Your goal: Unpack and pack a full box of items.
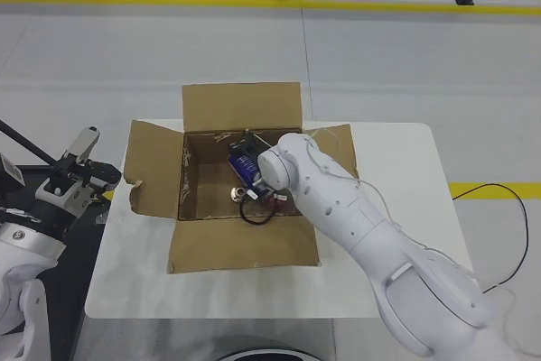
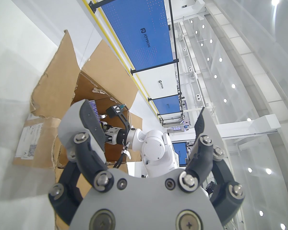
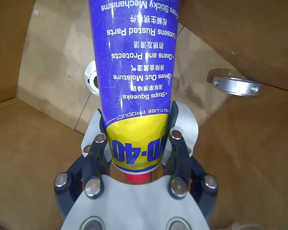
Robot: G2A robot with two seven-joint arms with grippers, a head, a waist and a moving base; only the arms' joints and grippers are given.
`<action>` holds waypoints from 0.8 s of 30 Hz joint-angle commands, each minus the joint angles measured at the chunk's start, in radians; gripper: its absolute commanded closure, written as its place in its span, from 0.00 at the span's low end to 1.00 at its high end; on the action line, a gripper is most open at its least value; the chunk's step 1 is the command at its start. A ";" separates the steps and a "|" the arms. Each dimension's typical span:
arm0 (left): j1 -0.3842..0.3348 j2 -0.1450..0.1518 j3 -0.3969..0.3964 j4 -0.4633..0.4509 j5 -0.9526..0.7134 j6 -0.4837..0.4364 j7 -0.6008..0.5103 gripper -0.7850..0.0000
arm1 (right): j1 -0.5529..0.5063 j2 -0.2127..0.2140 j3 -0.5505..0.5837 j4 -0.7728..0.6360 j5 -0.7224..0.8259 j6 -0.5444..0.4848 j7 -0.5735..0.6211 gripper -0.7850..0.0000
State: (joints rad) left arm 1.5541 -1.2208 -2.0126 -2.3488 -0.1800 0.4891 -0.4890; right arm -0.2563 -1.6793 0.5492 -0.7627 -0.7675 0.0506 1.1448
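Note:
An open cardboard box (image 1: 207, 253) sits on the white table (image 1: 387, 153). Inside it my right gripper (image 3: 136, 118) is shut on a blue and yellow spray can (image 3: 134, 48), gripping it near its red cap end; the spray can (image 1: 245, 164) points toward the box's far wall. My left gripper (image 2: 146, 118) is open and empty, held off the table's left edge and looking across at the box (image 2: 60, 89).
On the box floor lie a metal ring (image 3: 235, 84), a small metal collar (image 3: 92, 78) partly behind the can, and a black cable loop (image 1: 254, 212). The box flaps stand open all round.

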 commanded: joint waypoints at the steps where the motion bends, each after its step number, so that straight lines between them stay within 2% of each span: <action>1: 0.000 0.000 0.000 0.000 0.000 0.000 0.000 0.00 | -0.007 0.008 0.013 -0.032 -0.012 0.003 0.009 1.00; 8: 0.000 0.000 0.000 0.000 0.000 0.000 0.000 0.00 | -0.037 0.041 0.064 -0.138 -0.059 0.014 0.050 1.00; 14: 0.000 0.000 0.000 0.000 0.000 0.000 0.000 0.00 | -0.082 0.077 0.132 -0.257 -0.080 -0.021 0.083 1.00; 24: 0.000 0.000 0.000 0.000 0.000 0.000 0.000 0.00 | -0.205 0.152 0.305 -0.549 -0.114 -0.112 0.127 1.00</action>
State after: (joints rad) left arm 1.5541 -1.2208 -2.0126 -2.3488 -0.1800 0.4891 -0.4890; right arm -0.4478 -1.5354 0.8312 -1.2730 -0.8779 -0.0539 1.2620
